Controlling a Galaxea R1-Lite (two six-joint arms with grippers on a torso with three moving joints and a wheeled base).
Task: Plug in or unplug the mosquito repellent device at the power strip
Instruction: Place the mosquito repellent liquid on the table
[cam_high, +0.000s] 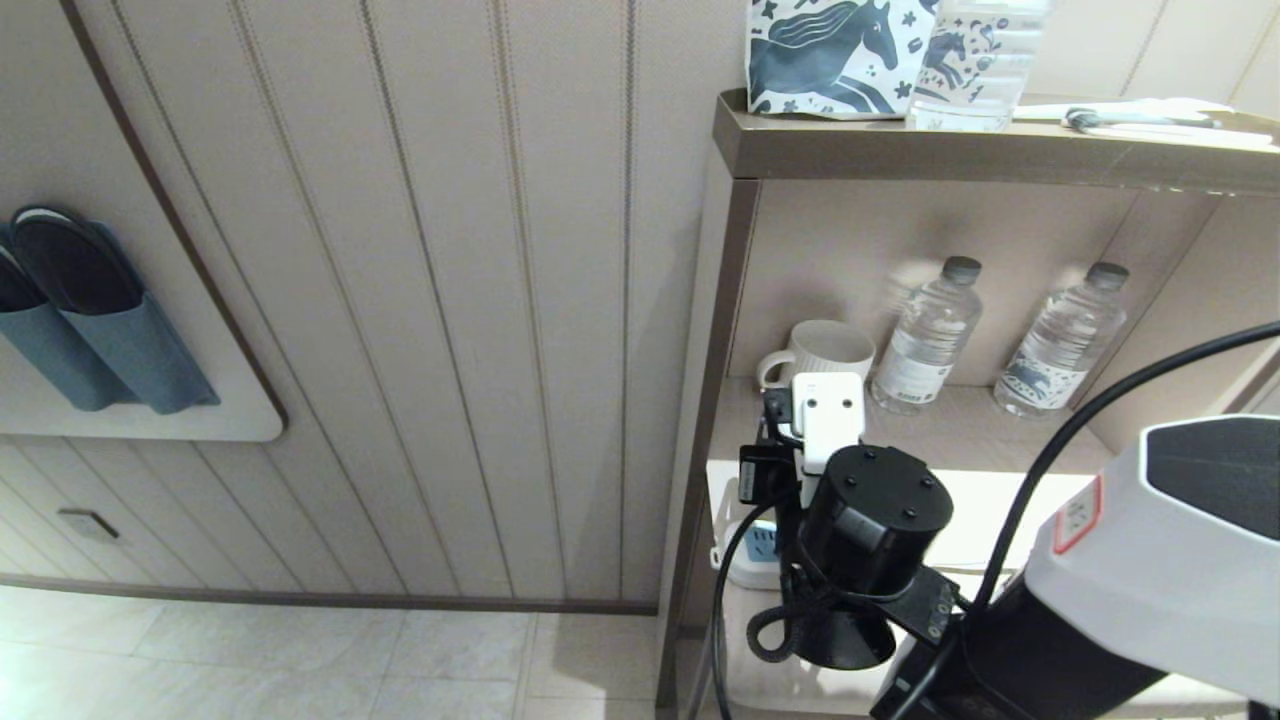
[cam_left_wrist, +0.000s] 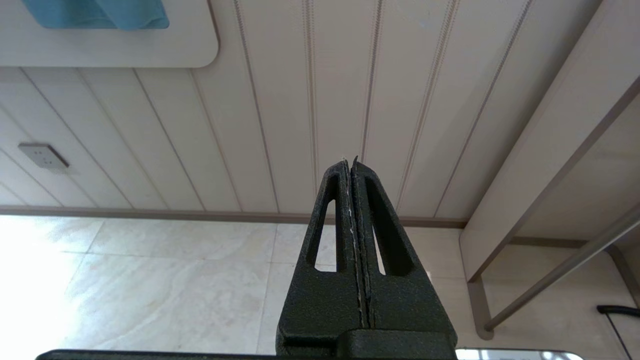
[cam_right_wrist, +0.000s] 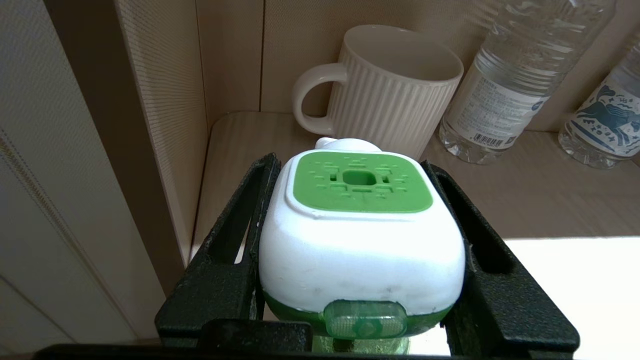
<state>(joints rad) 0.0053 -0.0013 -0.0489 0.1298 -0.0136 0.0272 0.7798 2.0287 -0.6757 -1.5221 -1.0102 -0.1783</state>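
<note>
Right pincer (cam_right_wrist: 362, 240) grips mosquito repellent device (cam_right_wrist: 360, 235), its bottle hidden below.

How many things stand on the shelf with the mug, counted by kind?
Mug: 1
Clear water bottles: 2
Mosquito repellent device, held in the right gripper: 0
Total: 3
</note>
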